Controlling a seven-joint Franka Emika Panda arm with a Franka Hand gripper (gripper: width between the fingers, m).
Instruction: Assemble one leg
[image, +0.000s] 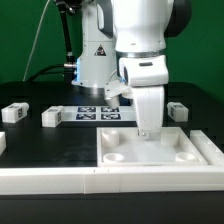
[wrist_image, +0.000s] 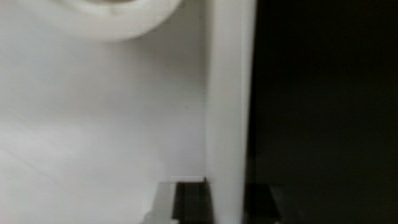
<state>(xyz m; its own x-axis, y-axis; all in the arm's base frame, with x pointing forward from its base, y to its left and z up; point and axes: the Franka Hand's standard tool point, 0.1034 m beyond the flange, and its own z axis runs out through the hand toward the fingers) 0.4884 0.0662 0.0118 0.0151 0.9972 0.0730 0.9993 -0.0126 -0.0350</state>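
- On the black table (image: 50, 145), toward the exterior view's right, you see a small white stubby plastic leg (image: 177, 110). It lies low with its long axis roughly along the view and a tagged face up.
- A second leg (image: 14, 113) and a third leg (image: 50, 117) lie the same way at the exterior view's left, well apart from the arm.
- Your two-finger gripper (image: 148, 129) points straight down over the large white square panel (image: 195, 150). It is nearly closed, and most likely holds something.
- The blurred wrist view shows you the panel's edge and one round socket (wrist_image: 118, 14).
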